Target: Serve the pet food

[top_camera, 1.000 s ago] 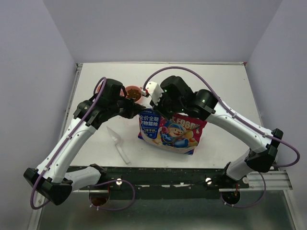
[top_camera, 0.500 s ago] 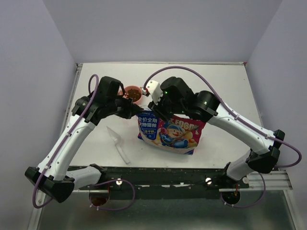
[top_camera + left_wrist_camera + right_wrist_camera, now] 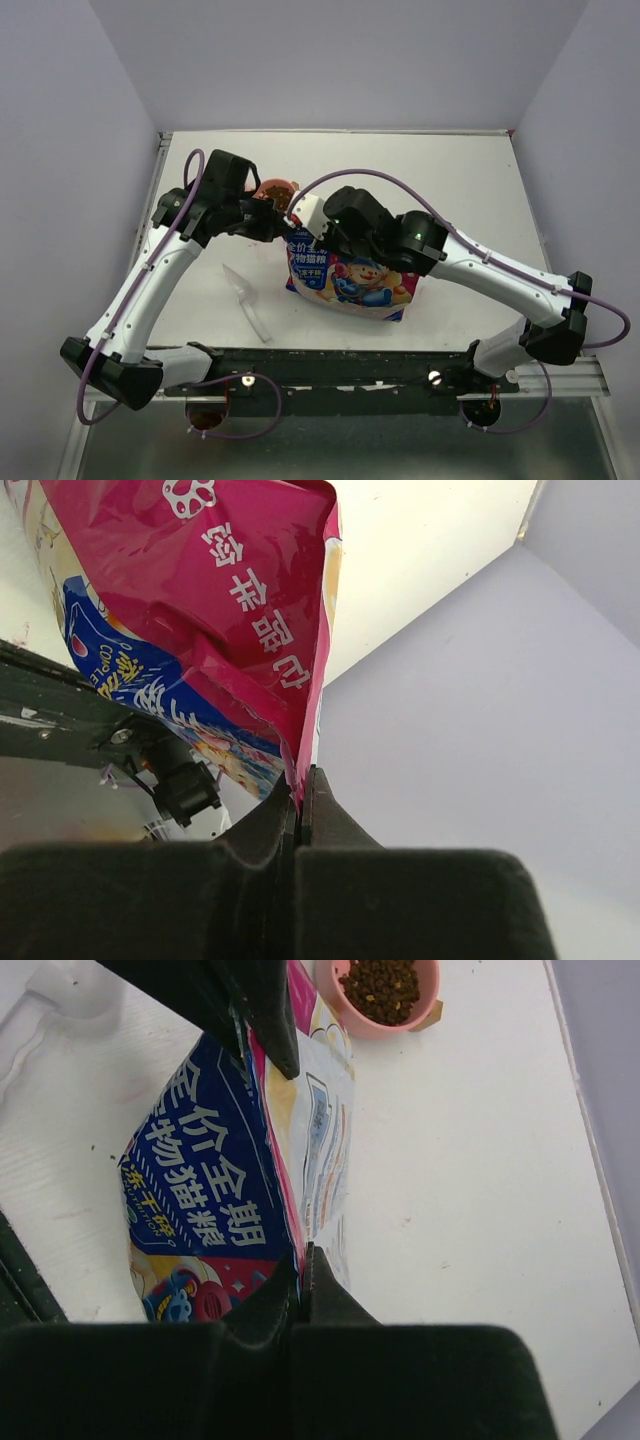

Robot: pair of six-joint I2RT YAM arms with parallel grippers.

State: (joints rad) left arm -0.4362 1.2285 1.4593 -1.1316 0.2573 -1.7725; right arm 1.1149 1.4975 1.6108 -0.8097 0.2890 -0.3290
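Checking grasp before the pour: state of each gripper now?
Left gripper: shut, pinching the bag edge.
Right gripper: shut, pinching the bag edge too.

The right arm turns in place over the bag [image 3: 350, 285], covering the lettering on its upper right. The right gripper [image 3: 300, 1260], sprung open a moment ago, now pinches the bag's edge again, closer to the left gripper [image 3: 300, 785]. The left arm stays nearly still, its gripper now closed fully on the bag's pink rim.
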